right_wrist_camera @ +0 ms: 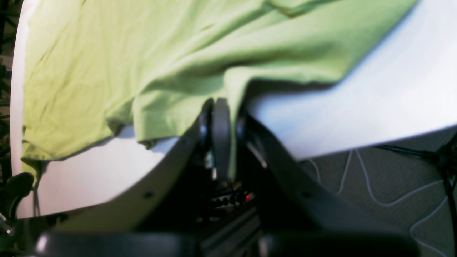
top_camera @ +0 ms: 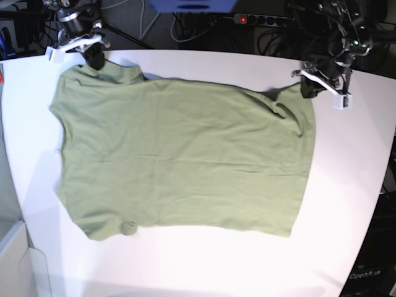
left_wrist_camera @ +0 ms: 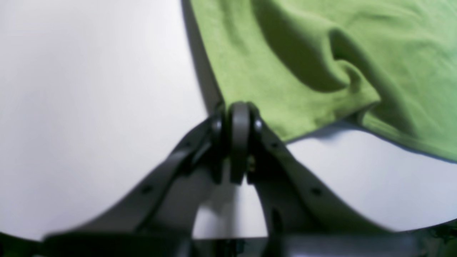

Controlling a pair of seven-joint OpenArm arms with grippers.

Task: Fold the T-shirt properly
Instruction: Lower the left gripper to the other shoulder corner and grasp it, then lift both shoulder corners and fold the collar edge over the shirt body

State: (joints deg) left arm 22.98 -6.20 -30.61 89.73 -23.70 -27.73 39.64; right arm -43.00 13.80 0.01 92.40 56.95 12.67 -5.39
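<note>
Lying spread on the white round-edged tabletop (top_camera: 346, 185): sage-green cotton T-shirt (top_camera: 179, 161). Left gripper (left_wrist_camera: 238, 119) and right gripper (right_wrist_camera: 221, 117) each clamp a far corner. Cables (right_wrist_camera: 375, 185) cross the grey floor.

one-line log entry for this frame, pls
stage: far-edge grasp | left gripper: shut on green cotton T-shirt corner | right gripper: shut on opposite corner | shirt: spread on white table

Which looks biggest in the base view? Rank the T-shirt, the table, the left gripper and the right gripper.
1. table, the widest spread
2. T-shirt, covering much of it
3. left gripper and right gripper: both look alike and small, so I won't rank them.
</note>
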